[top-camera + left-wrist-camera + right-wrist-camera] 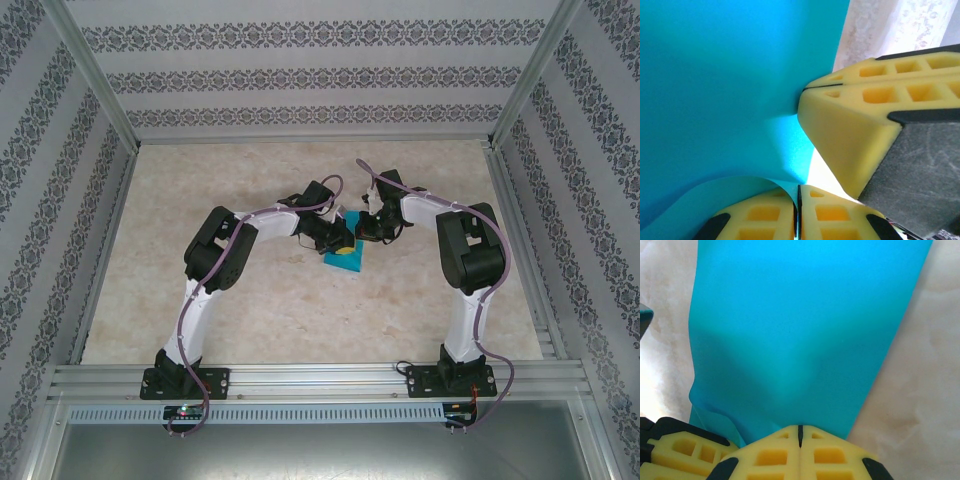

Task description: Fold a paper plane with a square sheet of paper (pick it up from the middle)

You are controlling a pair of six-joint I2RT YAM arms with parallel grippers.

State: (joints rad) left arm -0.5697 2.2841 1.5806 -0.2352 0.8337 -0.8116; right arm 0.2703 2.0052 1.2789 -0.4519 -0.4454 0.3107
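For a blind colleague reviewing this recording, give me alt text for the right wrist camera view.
The right gripper, shut, pinches the near edge of the turquoise sheet of paper, which runs up the frame over the pale marbled table. Part of the yellow left gripper sits at lower left.

I am watching the square sheet of paper (346, 262) lying on the middle of the desk (250, 310), between both arms. The left hand (342, 243) is pinching its edge from the left. The right hand (372, 231) is pinching the same edge just beside it, from the right and slightly farther back. The sheet is stretching away from both hands.
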